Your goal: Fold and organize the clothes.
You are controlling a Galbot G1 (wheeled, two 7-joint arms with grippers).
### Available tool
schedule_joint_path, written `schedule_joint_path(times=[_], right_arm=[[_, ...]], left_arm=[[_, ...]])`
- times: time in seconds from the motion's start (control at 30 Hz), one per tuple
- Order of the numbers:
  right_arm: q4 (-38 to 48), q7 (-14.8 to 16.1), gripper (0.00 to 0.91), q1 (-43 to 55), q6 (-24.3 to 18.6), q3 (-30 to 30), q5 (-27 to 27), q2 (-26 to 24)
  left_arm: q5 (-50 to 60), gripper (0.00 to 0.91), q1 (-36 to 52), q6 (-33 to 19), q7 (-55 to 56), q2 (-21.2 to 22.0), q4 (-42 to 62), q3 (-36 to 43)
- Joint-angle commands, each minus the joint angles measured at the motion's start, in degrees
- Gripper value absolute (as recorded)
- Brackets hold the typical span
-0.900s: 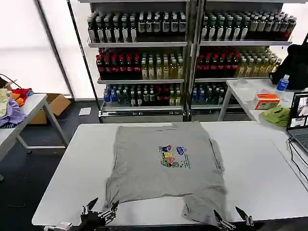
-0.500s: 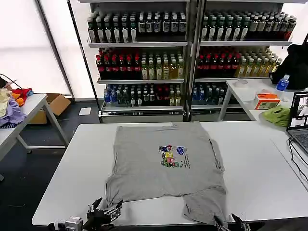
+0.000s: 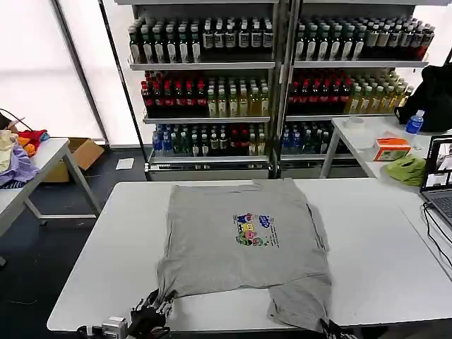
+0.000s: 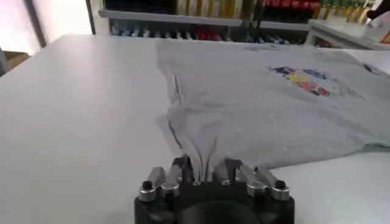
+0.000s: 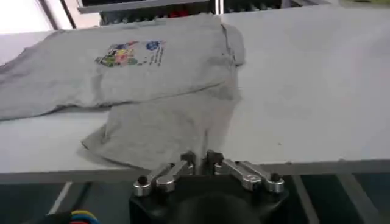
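From the head, the grey shirt [image 3: 244, 244] lay mid-surface [image 3: 106, 254], its sleeve reaching the near edge, bare room either side. At the left wrist, the left claw [image 4: 204, 176] pinched the shirt's hem corner. At the right wrist, the right claw [image 5: 201, 161] was clenched on the sleeve at the near edge.

Each gripper, left [image 4: 205, 176] and right [image 5: 201, 163], has a black body and silver screw-studded fingers.

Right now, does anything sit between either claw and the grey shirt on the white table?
Nothing visible: the left claw is shut on the light grey cotton shirt's near corner, the right claw on its near sleeve.
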State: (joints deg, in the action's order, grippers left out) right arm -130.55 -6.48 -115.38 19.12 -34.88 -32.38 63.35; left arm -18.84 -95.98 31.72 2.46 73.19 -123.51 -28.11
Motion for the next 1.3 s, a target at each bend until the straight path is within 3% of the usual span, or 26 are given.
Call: schedule_joint_path(times=[0.03,0.27,0.53,0.77,0.97,1.13,1.3], right_arm=[[0.0,2.3,0.000,0.7,-3.2,-0.1,-2.1,-0.1],[-3.1,7.6,0.000,-2.5,-9.8,-3.2,-4.3,-2.7],[-8.8,9.6,0.000,-13.5,-12.8,-6.0,-3.5,-4.6],[-11.5,11.3,0.000,-16.0,-16.1,-6.1,-5.5,-4.4],[-6.3,8.9,0.000,0.7,-14.2,-3.8,-7.9,-4.7],[1.4,4.5,0.000,19.4,-11.6,-1.1,-11.7,-5.3],[8.1,2.3,0.000,30.5,-11.1,1.5,-12.3,-4.9]], left_arm=[[0.5,0.010,0.1,-0.1,0.1,0.1,0.6,0.4],[-0.3,0.010,0.3,-2.8,0.3,0.0,-0.9,-0.6],[-0.2,0.010,-7.8,-3.0,0.4,0.4,-9.3,-4.1],[-0.2,0.010,-14.9,-2.4,0.4,-1.1,-13.4,-6.7],[-2.9,0.010,-14.9,0.0,0.6,-3.1,-16.8,-8.3],[-6.7,0.010,-5.7,1.2,0.2,-5.0,-13.6,-8.7],[-11.0,0.010,6.1,1.3,-1.0,-6.7,-7.9,-7.7]])
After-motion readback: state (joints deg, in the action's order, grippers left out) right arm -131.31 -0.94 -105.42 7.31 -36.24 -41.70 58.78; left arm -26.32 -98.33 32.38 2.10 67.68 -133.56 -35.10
